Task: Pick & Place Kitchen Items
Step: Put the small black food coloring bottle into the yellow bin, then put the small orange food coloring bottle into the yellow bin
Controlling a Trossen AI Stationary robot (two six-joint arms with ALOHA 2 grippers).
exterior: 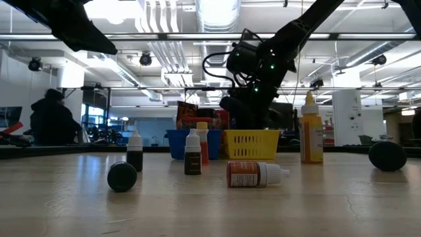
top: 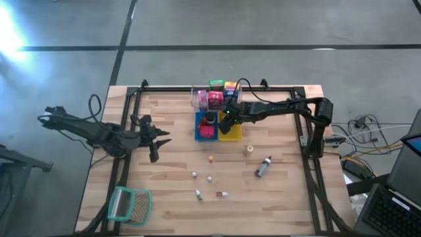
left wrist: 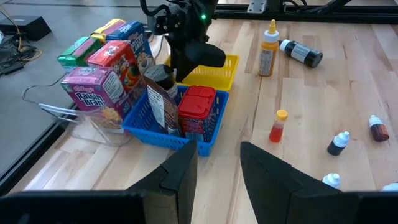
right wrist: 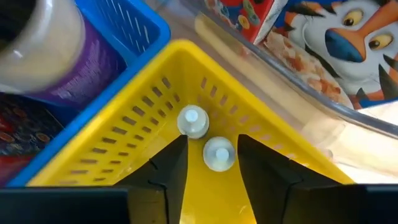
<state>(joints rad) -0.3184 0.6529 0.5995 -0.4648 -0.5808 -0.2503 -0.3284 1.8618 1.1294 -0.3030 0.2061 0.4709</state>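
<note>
My right gripper point(right wrist: 212, 165) is open over the yellow tray point(top: 231, 133), fingers pointing down into it. Two small white-capped bottles stand in that tray: one point(right wrist: 219, 154) between the fingertips, the other point(right wrist: 193, 121) just beyond. My left gripper point(top: 155, 142) is open above the table's left part, holding nothing. Beside the yellow tray, the blue tray point(left wrist: 144, 124) holds a dark jar point(left wrist: 160, 79) and a red can point(left wrist: 198, 111). Small bottles lie scattered on the near table, among them a grey one point(top: 263, 167) and an orange one point(left wrist: 277, 126).
A clear tub point(top: 199, 99) of cereal boxes point(left wrist: 99, 93) stands behind the trays at the far edge. A teal-rimmed mesh basket point(top: 129, 204) lies at the near left corner. A dark frame rail point(top: 302, 131) runs along the table's sides. A person point(exterior: 52, 122) sits far behind.
</note>
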